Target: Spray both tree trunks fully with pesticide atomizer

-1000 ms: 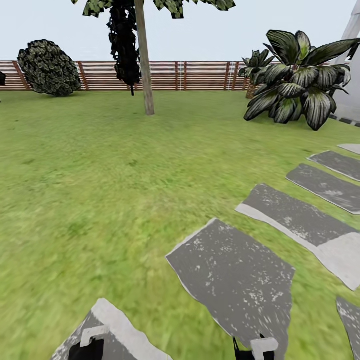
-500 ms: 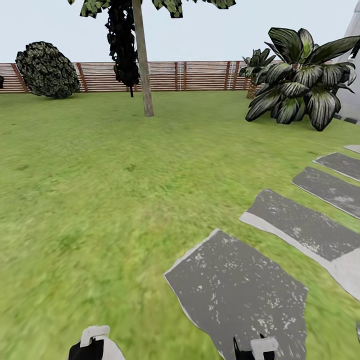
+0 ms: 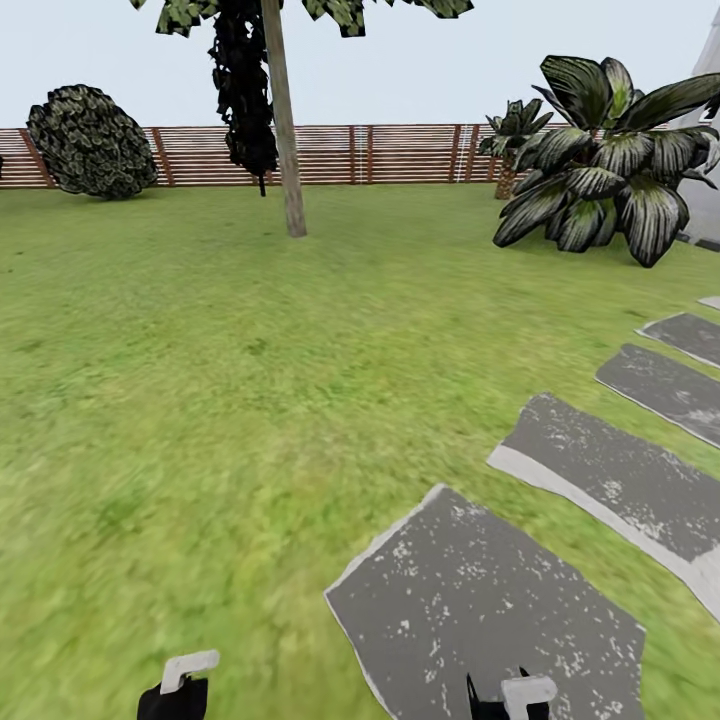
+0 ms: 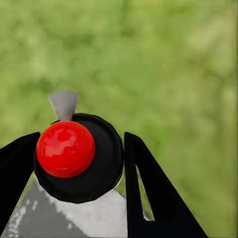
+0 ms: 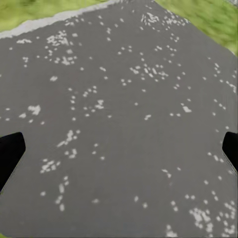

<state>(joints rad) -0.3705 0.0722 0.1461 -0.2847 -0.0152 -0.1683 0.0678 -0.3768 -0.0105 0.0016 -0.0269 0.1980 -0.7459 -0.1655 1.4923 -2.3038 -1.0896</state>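
Robot out on the lawn [image 3: 200, 400], sprayer in its left gripper [image 4: 82, 163].

The left gripper's fingers [image 4: 144, 188] sit close on either side of the atomizer [image 4: 79, 158], a black bottle seen from above with its red top towards the camera and a small grey nozzle; they hold it above grass and the edge of a stone. The right gripper [image 5: 119, 148] has its fingers spread wide with nothing between them, above a speckled grey stepping stone [image 3: 480, 610]. More stones [image 3: 620, 480] run off to the far right. Far ahead stands a tree trunk [image 3: 285, 130], open grass between. A broad-leafed plant [image 3: 600, 170] stands far right, a round bush [image 3: 92, 143] far left, a slatted fence [image 3: 400, 152] behind.
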